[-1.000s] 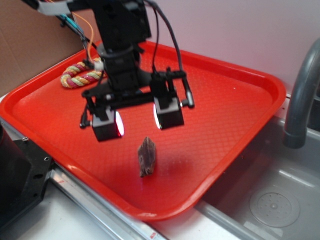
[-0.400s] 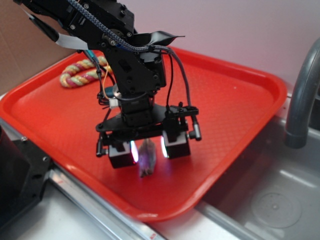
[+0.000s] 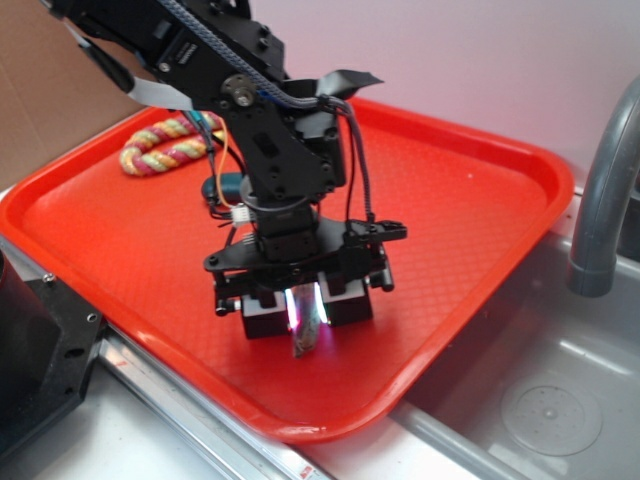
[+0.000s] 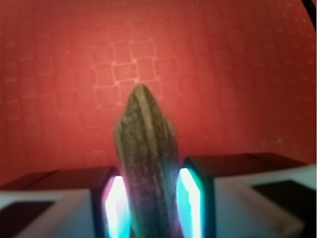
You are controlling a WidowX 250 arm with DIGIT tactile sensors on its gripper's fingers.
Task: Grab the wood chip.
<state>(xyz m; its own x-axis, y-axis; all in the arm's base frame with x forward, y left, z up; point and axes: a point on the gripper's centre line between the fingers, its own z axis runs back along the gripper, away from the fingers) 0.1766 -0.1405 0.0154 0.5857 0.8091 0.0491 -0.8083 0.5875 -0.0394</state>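
Exterior view: claw [image 3: 305,308] low over the red tray [image 3: 480,190], lower centre of frame, closed on the chip [image 3: 306,335]. Rope [image 3: 160,148] lies upper left. Wrist view: chip [image 4: 147,163] upright between both lit pads [image 4: 116,206], point toward upper frame.

— How much room do I have around the gripper [image 3: 305,306]?

— Bare red tray [image 3: 470,230] lies open to its right and behind it. The wood chip [image 4: 147,163] fills the gap between my fingers [image 4: 195,196], the lit pads close on both its sides.

— Anything in my way?

— The tray's front rim sits near the fingers. The rope [image 3: 160,146] lies well apart at the far left corner, and the grey faucet [image 3: 605,190] stands beyond the tray's right edge, over the sink [image 3: 545,400].
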